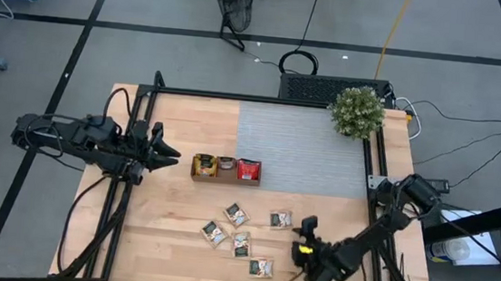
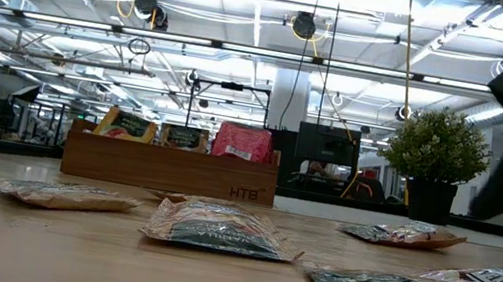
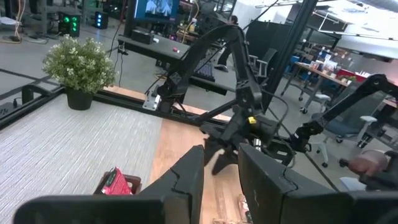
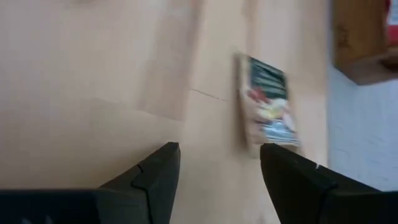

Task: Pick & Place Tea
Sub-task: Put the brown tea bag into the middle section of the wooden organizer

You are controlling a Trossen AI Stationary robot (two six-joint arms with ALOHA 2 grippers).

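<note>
Tea sachets (image 1: 240, 241) lie scattered flat on the wooden tabletop (image 1: 162, 215), five of them loose in a cluster between the wooden tray (image 1: 226, 168) and the near edge. More sachets stand upright in the tray's three compartments: a yellow-orange one in the compartment nearest the left arm, a dark-labelled one in the middle, a red one (image 1: 249, 169) at the end beside the grey mat (image 1: 300, 145). The right gripper (image 1: 307, 229) hangs over the near right part of the tabletop, just beside the loose sachets, its fingers (image 4: 158, 171) spread apart and holding nothing; its wrist camera shows one green-and-white sachet (image 4: 267, 106) lying on the wood ahead of the fingertips. The left gripper (image 1: 169, 154) hovers beside the tray's yellow-orange end, its fingers (image 3: 186, 177) partly parted with nothing between them. A small potted plant (image 1: 357, 112) stands at the far right corner of the mat.
</note>
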